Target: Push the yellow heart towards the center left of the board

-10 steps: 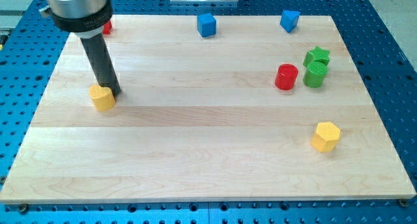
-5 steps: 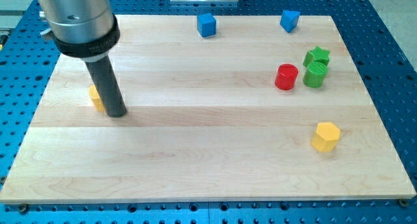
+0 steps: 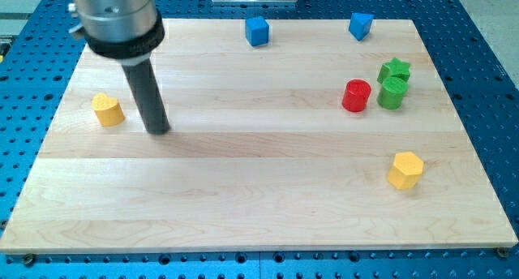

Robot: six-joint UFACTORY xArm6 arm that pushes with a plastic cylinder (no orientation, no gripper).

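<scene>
The yellow heart lies near the board's left edge, about mid-height. My tip rests on the board to the right of the heart and slightly lower, with a clear gap between them. The dark rod rises from the tip towards the view's top left, where the metal arm end fills the corner. A second yellow block, a hexagon, lies at the lower right.
Two blue blocks sit along the top edge. A red cylinder stands at the right next to a green cylinder and a green star. The wooden board lies on a blue perforated table.
The yellow heart has slid left and slightly up, towards the left edge. My tip moved down and right, passing in front of the heart, and now stands apart from it.
</scene>
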